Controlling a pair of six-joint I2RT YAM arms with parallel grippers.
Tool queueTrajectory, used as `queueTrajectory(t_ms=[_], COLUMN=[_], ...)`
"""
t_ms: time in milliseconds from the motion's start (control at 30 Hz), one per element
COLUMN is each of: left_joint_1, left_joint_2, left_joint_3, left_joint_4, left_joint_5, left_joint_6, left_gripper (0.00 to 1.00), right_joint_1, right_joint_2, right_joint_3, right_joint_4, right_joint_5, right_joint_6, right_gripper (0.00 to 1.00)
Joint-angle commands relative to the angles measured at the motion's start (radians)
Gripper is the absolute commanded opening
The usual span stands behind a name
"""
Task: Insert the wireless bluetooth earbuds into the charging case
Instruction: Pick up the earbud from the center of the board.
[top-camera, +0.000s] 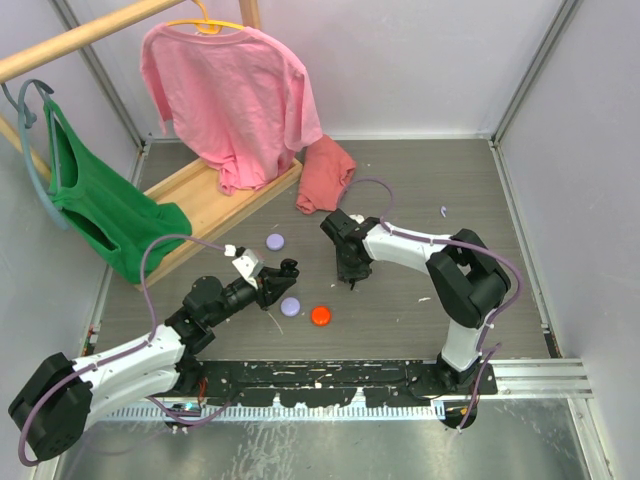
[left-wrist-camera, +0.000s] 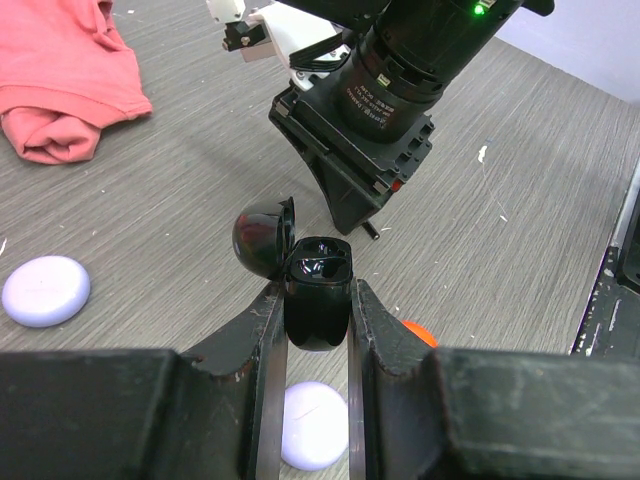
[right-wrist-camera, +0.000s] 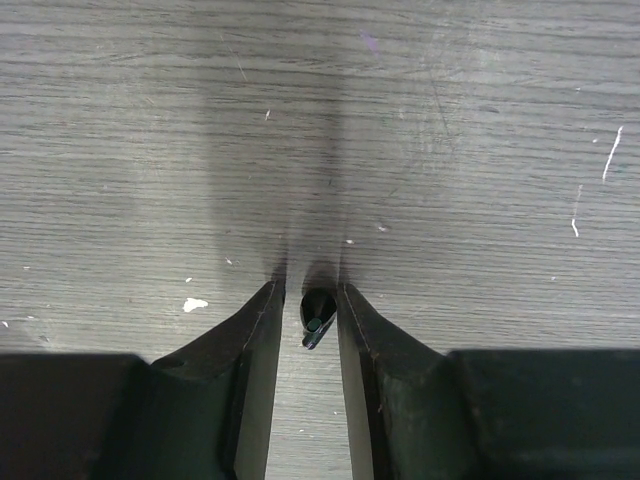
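A black charging case (left-wrist-camera: 318, 300) is clamped between my left gripper's (left-wrist-camera: 317, 318) fingers, held above the table with its domed lid (left-wrist-camera: 262, 238) swung open to the left and its glossy cavity showing. From above, the case (top-camera: 288, 268) sits at that gripper's (top-camera: 283, 272) tip, left of centre. My right gripper (right-wrist-camera: 309, 288) points straight down at the table, its fingers narrowly apart either side of a tiny black earbud (right-wrist-camera: 316, 318) lying on the wood. The earbud is close to the right finger, with a gap on the left. In the top view this gripper (top-camera: 350, 280) is just right of the case.
Two lavender pucks (top-camera: 275, 241) (top-camera: 291, 306) and an orange-red puck (top-camera: 321, 316) lie near the left gripper. A salmon cloth (top-camera: 325, 172) is heaped behind them. A wooden rack (top-camera: 215, 205) with a pink shirt (top-camera: 232, 95) and a green garment (top-camera: 100, 210) fills the back left.
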Motion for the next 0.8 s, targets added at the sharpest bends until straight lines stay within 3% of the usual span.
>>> queueTrajectory(t_ms=[0,367,767], left_joint_1=[-0.001,-0.001,-0.001], left_joint_2=[-0.016,-0.011,-0.025], left_joint_3=[0.004,0.003,-0.028], left_joint_4=[0.036,0.044,0.164], left_joint_5=[0.009,0.009,-0.03], left_joint_6=[0.011,0.008,0.005], left_gripper=[0.0,0.0,0.0], right_joint_1=[0.002,0.004,0.07], right_joint_2=[0.002,-0.038,-0.224], right_joint_3=[0.02,-0.004,0.008], right_joint_4=[-0.011,0.001,0.078], right_joint_5=[-0.003,0.0,0.111], right_joint_6=[0.024,0.018,-0.04], right_gripper=[0.34,0.19,0.15])
